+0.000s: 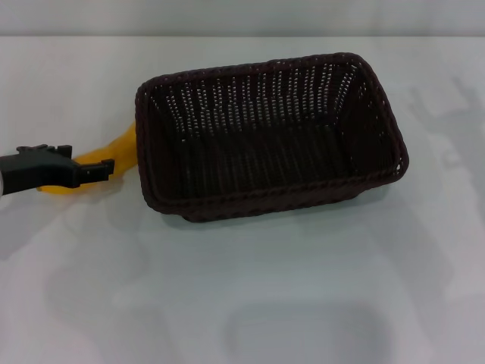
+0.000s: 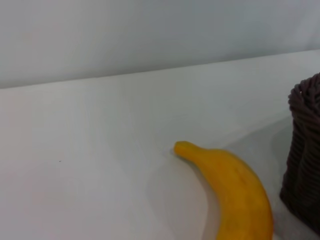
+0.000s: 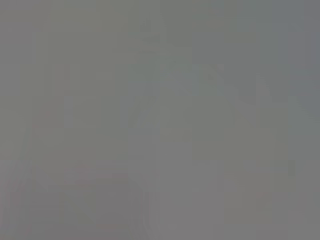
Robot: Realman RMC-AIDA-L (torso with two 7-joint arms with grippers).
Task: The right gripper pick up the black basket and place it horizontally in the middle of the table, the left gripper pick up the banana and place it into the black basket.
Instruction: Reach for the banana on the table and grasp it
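The black basket (image 1: pixel 273 199) stands lengthwise across the middle of the white table (image 1: pixel 265 296), with nothing inside it. The yellow banana (image 1: pixel 115 149) lies on the table just off the basket's left end, almost touching it. My left gripper (image 1: pixel 102 171) comes in from the left edge of the head view and sits at the banana's near part, covering some of it. The left wrist view shows the banana (image 2: pixel 235 192) flat on the table beside the basket's woven wall (image 2: pixel 305 150). My right gripper is out of view, and the right wrist view shows only plain grey.
The white table's far edge meets a pale wall behind the basket. Bare tabletop stretches in front of the basket and to its right.
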